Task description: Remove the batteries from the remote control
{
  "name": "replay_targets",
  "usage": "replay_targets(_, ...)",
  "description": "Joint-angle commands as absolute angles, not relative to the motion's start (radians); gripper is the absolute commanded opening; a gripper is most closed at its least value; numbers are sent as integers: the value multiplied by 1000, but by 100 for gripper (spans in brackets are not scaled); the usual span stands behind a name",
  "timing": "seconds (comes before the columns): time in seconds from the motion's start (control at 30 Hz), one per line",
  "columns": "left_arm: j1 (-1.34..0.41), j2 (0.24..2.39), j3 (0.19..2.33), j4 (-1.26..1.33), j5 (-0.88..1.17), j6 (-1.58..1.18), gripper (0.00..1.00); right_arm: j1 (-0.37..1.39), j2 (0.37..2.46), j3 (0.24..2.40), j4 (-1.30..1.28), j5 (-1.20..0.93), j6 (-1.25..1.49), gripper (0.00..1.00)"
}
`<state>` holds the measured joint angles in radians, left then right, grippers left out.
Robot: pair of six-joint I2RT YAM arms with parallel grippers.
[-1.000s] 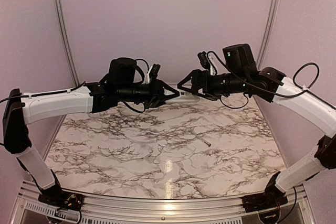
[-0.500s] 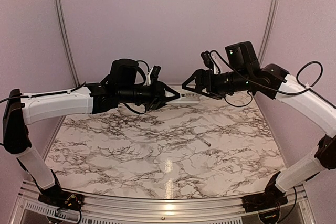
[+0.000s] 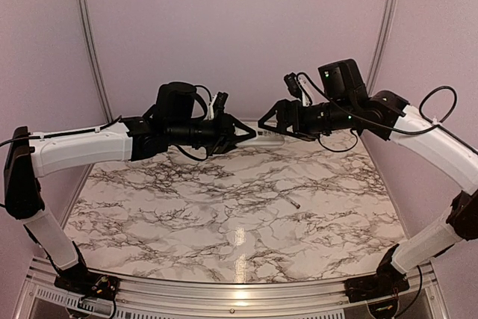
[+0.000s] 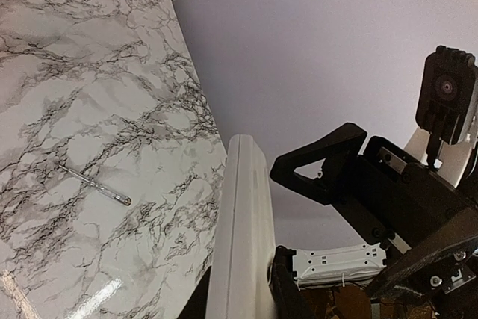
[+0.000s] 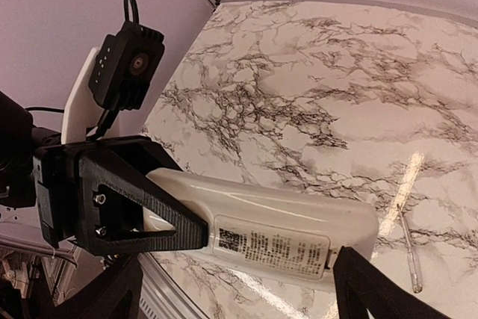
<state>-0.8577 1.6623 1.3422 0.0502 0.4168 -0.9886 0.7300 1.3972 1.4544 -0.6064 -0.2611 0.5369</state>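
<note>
marble-pattern table [image 3: 187, 214] nearest me. a thin grey rod [image 3: 293, 202] lies loose on it, right of centre, well apart from both arms. nothing else lies near it.

over the far half of the table the left gripper [image 3: 248, 134] is clenched on one end of the remote control [image 3: 267, 135]. it holds the remote in the air, roughly level, free end pointing at the right arm.

the right gripper [image 3: 270, 126] faces it with jaws spread wide, and the remote's free end sits in front of them. there is a gap beside the one finger [image 5: 366, 282] i can see close to it. contact at the other finger i cannot tell.

the remote face toward the right wrist camera carries a white label [image 5: 272, 243] with dark print, too small to read.

plain lilac wall [image 3: 239, 35] behind it all.
</note>
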Motion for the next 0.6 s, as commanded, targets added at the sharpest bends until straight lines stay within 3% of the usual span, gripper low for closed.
replay_targets(0.0, -864, 1674, 1370, 74, 409, -992, 0, 724, 1417, 1476, -626, -261, 512, 87)
replay_targets(0.57, -867, 1669, 1358, 146, 440, -997, 0, 724, 1423, 1433, -612, -259, 507, 87)
